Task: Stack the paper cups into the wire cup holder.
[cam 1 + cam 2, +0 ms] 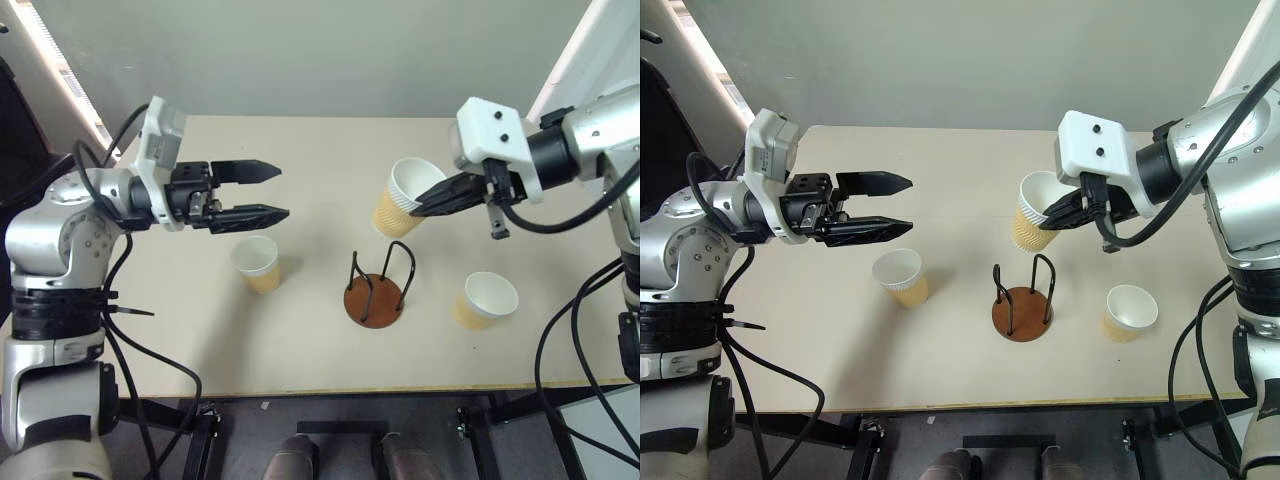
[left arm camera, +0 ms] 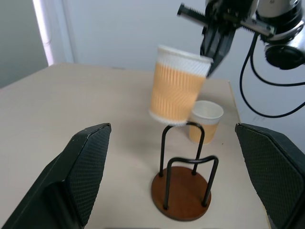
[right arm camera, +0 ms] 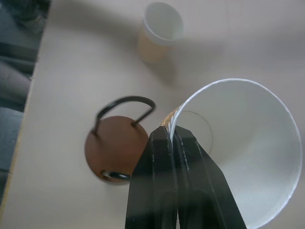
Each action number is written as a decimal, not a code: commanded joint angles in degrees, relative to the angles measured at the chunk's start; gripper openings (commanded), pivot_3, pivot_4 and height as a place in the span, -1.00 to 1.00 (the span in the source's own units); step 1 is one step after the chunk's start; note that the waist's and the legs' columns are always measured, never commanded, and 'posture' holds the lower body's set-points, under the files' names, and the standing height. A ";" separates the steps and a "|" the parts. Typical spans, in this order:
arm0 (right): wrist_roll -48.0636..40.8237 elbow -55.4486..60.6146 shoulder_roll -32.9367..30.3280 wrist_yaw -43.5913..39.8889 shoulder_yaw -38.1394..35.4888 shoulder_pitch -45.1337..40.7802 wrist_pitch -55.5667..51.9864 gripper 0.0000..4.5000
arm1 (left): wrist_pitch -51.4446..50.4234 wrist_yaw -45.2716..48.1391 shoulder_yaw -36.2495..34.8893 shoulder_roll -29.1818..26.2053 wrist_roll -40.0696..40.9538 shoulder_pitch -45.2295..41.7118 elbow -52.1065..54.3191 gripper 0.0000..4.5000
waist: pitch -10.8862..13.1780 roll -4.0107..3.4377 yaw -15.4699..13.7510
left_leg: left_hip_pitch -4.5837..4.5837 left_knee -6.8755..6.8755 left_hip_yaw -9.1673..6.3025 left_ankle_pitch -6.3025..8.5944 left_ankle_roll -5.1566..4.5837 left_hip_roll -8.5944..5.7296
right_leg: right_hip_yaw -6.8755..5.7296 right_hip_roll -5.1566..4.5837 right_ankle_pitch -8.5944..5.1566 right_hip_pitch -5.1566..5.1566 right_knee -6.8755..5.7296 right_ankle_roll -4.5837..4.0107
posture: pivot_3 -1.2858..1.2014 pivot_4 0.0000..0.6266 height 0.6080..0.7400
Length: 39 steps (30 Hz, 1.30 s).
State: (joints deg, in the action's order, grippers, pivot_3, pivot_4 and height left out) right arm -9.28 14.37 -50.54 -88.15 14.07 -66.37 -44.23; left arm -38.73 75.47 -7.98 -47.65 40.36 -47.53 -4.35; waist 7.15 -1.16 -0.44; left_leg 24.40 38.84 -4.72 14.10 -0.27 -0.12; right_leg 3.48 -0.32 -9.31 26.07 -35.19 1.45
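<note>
The right gripper [image 1: 432, 203] was clamped on the rolled white rim of one tan-yellow ribbed paper cup [image 1: 400, 198], one black finger inside the mouth and one outside (the right wrist view showed the two fingers pressed together over the wall). That cup hung tilted in the air, clear of the pale beige table [image 1: 300, 350], above and a little behind the wire cup holder [image 1: 376, 288].

The holder, a round reddish-brown disc base with two thin black wire loops standing upright, sat near the middle of the table, toward its front edge, with nothing inside it.

A second tan-yellow paper cup with a white interior [image 1: 257, 262] stood upright on the table to the holder's left, well apart from it. A third paper cup of the same kind [image 1: 484, 299] stood upright to the holder's right, nearer the front right corner.

The left gripper [image 1: 263, 192] hovered over the left half of the table, above and behind the left-hand cup, pointing level toward the holder. Its two black textured fingers were spread wide apart with nothing between them.
</note>
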 commanded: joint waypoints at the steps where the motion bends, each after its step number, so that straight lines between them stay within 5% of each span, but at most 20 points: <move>1: -1.75 2.44 -0.60 1.00 0.14 -0.15 -0.59 -0.99 | 0.28 0.70 -1.05 -0.37 0.87 -1.95 0.47 1.00 | 0.00 0.00 0.00 | 0.00 0.00 0.00 -0.01 -0.02 0.00 | 0.00 0.00 0.00 0.00 -0.02 0.00 | 0.03 -0.52 1.00; 16: 1.48 1.28 -2.03 2.33 6.56 4.33 6.67 -0.99 | 1.62 1.15 -0.38 0.70 0.17 -2.55 -0.43 1.00 | 0.00 0.00 0.00 | -0.02 0.14 0.00 -0.04 -0.06 0.00 | 0.00 0.00 0.06 -0.04 -0.10 0.11 | 0.03 -0.52 1.00; 19: 1.69 1.53 -1.50 2.57 7.21 4.45 6.95 -0.72 | 1.89 1.17 -0.25 0.91 0.08 -2.34 -0.23 1.00 | 0.00 0.00 0.00 | -0.03 0.14 0.00 -0.05 -0.08 0.00 | -0.01 0.00 0.10 -0.03 -0.11 0.18 | 0.03 -0.52 1.00; 29: -3.01 0.81 2.54 9.35 0.53 3.50 -0.15 0.76 | 3.26 0.71 1.38 -2.41 -4.15 -0.83 1.83 1.00 | 0.00 0.01 0.04 | -0.02 0.14 -0.01 -0.06 -0.09 0.00 | -0.01 0.01 0.10 -0.03 -0.10 0.17 | 0.03 -0.52 1.00; 32: -7.74 1.32 2.86 11.69 -4.58 2.84 -6.39 0.76 | 12.63 2.65 6.29 -8.45 -14.04 4.62 7.41 1.00 | 0.00 0.01 0.24 | -0.02 0.12 0.02 -0.07 -0.07 -0.01 | 0.07 0.04 0.07 -0.03 0.01 0.15 | 0.03 -0.52 1.00; 39: -17.83 2.51 3.55 15.51 -11.55 1.59 -16.93 0.76 | 15.03 1.09 9.77 -14.52 -21.79 10.18 12.68 1.00 | -0.01 0.05 0.16 | 0.07 0.10 0.03 -0.07 -0.03 -0.02 | 0.07 0.04 -0.14 0.00 0.12 -0.10 | 0.03 -0.52 1.00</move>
State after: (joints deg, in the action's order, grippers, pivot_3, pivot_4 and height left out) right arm -24.33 15.15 -46.71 -73.88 5.56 -63.44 -59.16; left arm -25.72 77.48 1.15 -60.47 22.01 -38.10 7.18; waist 7.15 -1.11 -0.28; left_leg 24.45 38.93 -4.70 14.06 -0.34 -0.14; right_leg 3.55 -0.28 -9.45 26.07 -35.09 1.34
